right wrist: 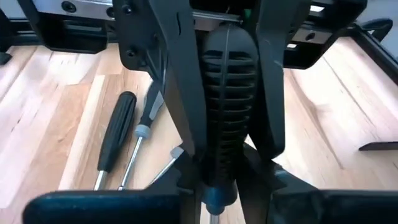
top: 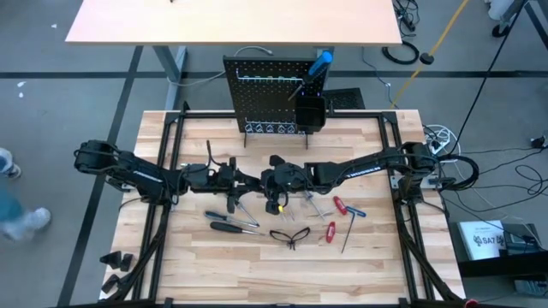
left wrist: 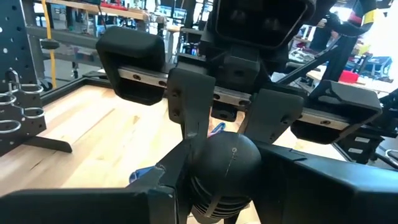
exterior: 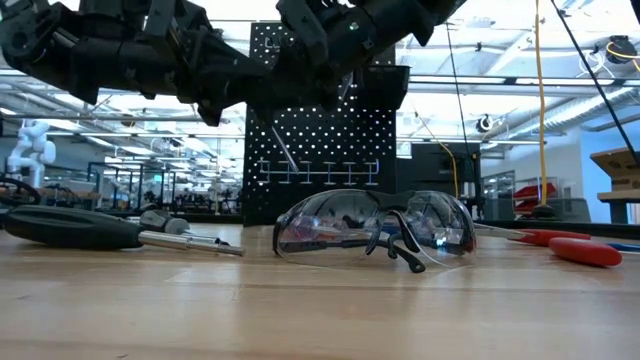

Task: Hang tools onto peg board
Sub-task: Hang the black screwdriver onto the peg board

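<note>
Step in hand — passing a black-handled screwdriver (right wrist: 227, 106) between grippers at table centre; my right gripper (top: 276, 181) is clamped on its ribbed handle; my left gripper (top: 229, 175) faces it (finger state unclear); next: carry to the peg board (top: 267, 94), far side.

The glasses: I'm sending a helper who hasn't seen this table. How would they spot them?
On the wooden table, look in front of the peg board, nearer than both arms. The glasses lie between the black-handled screwdrivers and the red-handled hex keys: the only black-framed, clear-lensed thing there.
</note>
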Robot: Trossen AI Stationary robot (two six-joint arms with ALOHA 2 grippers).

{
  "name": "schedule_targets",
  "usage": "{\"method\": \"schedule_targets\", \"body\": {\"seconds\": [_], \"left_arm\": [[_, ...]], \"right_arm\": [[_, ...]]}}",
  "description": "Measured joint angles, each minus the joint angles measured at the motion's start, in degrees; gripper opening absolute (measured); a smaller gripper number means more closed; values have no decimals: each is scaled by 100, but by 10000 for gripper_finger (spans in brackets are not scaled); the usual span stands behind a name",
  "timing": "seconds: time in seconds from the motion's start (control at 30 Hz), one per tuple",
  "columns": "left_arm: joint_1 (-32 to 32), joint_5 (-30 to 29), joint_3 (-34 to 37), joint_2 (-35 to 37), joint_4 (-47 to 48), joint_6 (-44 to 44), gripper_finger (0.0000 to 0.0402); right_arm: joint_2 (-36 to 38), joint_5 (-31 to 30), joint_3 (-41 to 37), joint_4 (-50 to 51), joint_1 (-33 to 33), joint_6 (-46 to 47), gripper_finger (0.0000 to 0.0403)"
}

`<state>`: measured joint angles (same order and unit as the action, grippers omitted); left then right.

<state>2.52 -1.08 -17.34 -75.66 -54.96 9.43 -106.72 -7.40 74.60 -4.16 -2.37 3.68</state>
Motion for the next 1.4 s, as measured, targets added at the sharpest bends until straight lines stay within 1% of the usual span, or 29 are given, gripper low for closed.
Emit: {"method": "schedule_targets", "body": {"seconds": [0.1,0.13,0.2,0.3,0.37,0.43,0.57,0.73,0.83,0.97,1.03,1.1,1.27,1.33,1.4], "left_arm": [[7,-127,0,1,-11,12,120],[7,-154,0,0,-15,39,131],[7,-163,-5,-1,4,103,172],[7,-158,16,82,73,99,236],[11,-209,136,253,189,79,262],[21,-334,280,514,300,71,277],[21,-666,604,1206,420,57,283],[20,-974,938,1990,376,-56,284],[15,-1111,1051,2212,382,-75,285],[15,-1165,1075,2280,380,-76,285],[15,-1167,1075,2280,380,-74,285],[15,-1169,1075,2282,378,-72,285],[13,-1233,1075,2282,359,-72,285],[11,-1259,1075,2282,365,-72,286],[11,-1263,1075,2282,363,-74,286]], "right_arm": [[0,-161,0,-35,-4,2,57],[0,-207,0,-41,-4,-9,57],[0,-321,-7,-74,-9,-27,57],[0,-553,-160,-295,-5,199,57],[50,-652,-357,-526,-20,297,57],[193,-769,-680,-923,-32,463,57],[841,-1247,-1677,-1790,-26,788,57],[1926,-1916,-3255,-2908,-26,1312,57],[2364,-2194,-4144,-3825,-28,1669,57],[2547,-2820,-5030,-5244,-31,1991,57],[2533,-3247,-5372,-5872,-15,2053,57],[2529,-3522,-5640,-6318,34,2135,57],[2522,-4274,-5910,-6927,317,2372,57],[2501,-4462,-5903,-7023,505,2541,57],[2416,-4486,-5903,-7191,712,2622,57]]}}
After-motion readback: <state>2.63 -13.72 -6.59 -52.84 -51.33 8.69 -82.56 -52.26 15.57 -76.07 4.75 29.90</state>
